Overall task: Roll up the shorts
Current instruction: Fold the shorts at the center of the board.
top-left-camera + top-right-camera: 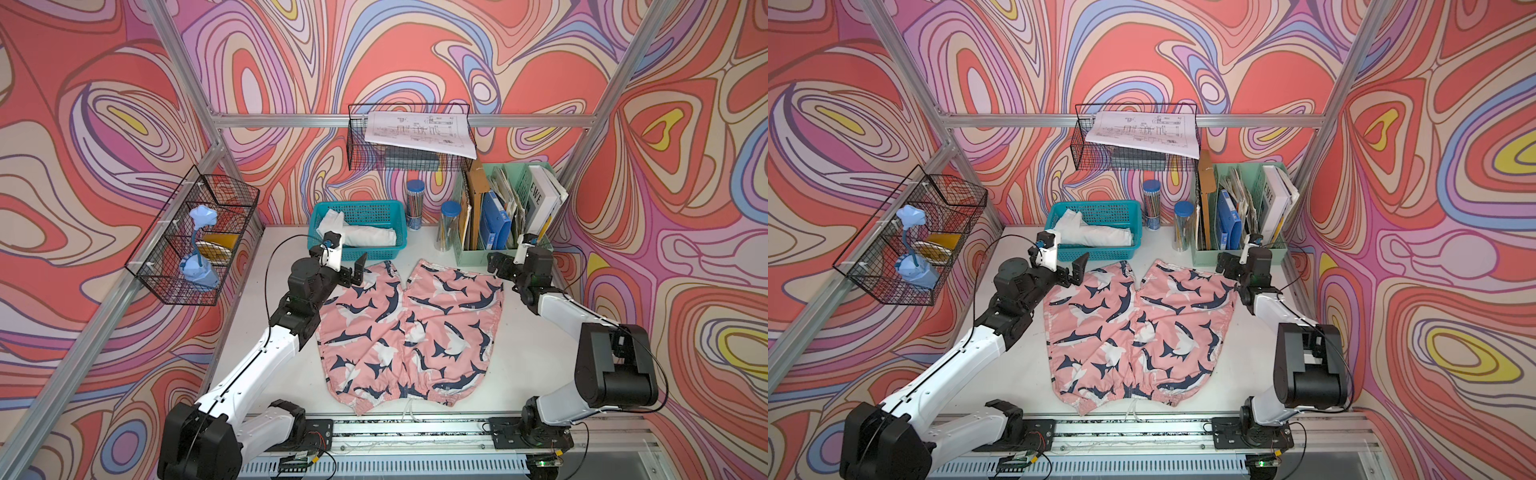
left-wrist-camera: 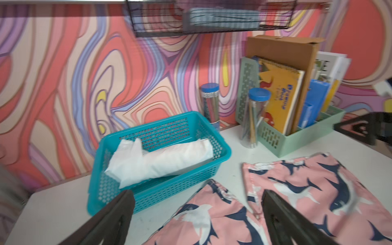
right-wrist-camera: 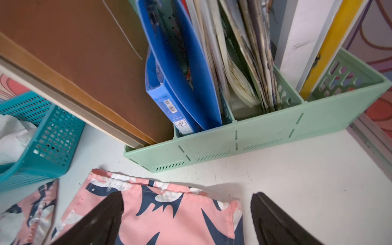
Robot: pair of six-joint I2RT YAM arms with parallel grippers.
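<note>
The shorts lie flat in the middle of the table, waistband near and legs pointing far. They are thin, light, floppy cloth that I judge will slide and bunch, so I would pinch the far leg hems, where my left gripper and right gripper hover, both spread wide and holding nothing. Just beyond the left leg a teal basket holds a rolled white cloth, and at the far right a green file rack holds folders and books — between them stand two lidded tubes of what look like pencils.
</note>
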